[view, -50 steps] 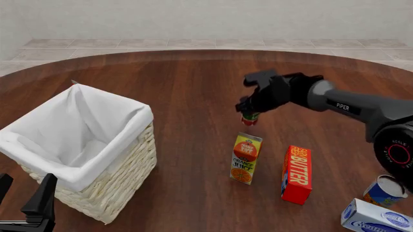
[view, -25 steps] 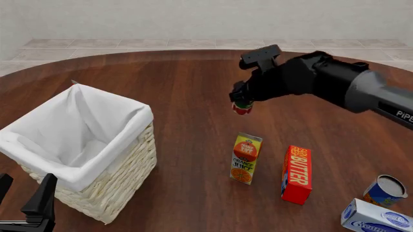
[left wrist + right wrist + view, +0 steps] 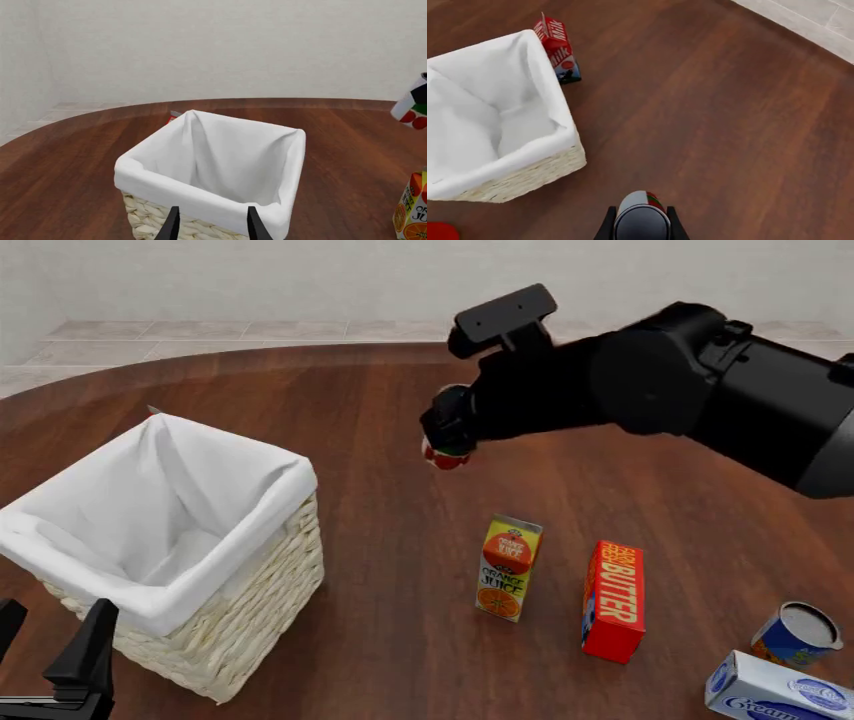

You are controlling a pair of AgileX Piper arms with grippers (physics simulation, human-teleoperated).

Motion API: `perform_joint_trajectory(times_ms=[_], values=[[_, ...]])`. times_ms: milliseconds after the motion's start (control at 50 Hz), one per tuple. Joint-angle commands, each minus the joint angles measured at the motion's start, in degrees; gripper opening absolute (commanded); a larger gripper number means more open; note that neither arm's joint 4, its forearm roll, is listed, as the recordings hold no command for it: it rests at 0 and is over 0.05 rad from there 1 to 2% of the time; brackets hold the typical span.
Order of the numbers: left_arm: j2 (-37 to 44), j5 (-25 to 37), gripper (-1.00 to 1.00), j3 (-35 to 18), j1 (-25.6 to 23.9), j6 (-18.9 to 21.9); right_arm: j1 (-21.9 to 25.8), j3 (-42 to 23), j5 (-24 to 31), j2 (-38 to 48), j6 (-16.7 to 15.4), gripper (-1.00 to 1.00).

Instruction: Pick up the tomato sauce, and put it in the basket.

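Note:
The tomato sauce (image 3: 446,456), a small red can with a green band and grey top, hangs in the air above the table with my right gripper (image 3: 449,443) shut on it. It is to the right of the basket (image 3: 302,483) and higher than its rim. In the right wrist view the can (image 3: 639,216) sits between the two fingers, and the white-lined wicker basket (image 3: 555,97) lies ahead and to one side. My left gripper (image 3: 51,642) stays low at the near left beside the basket, open and holding nothing. Its camera shows the basket (image 3: 200,196) close ahead and the can (image 3: 412,113) at the edge.
An orange juice carton (image 3: 509,568) and a red butter box (image 3: 614,600) stand on the table below the right arm. A blue-and-orange can (image 3: 798,634) and a cream cheese box (image 3: 777,690) are at the near right. A milk carton (image 3: 558,50) stands behind the basket.
The right arm has lifted the tomato sauce off the table and carried it up and to the left, toward the basket. The left arm has not moved.

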Motion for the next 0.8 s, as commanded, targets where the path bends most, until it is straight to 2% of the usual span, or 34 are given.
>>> perform_joint_trajectory(times_ms=[20,240,560,800], values=[[0.00,0.00,1.00,0.00,0.00,0.00,6.01,-1.98,2.15,-2.58,2.15,-1.00],[0.00,0.00,1.00,0.00,0.00,0.00,10.43,-3.55,3.71,-4.16,2.78,-1.00],[0.00,0.00,1.00,0.00,0.00,0.00,15.04,-2.16,4.08,-4.42,3.28,-1.00],[0.00,0.00,1.00,0.00,0.00,0.00,18.77,-4.88,5.88,-2.72,3.21,-1.00]])
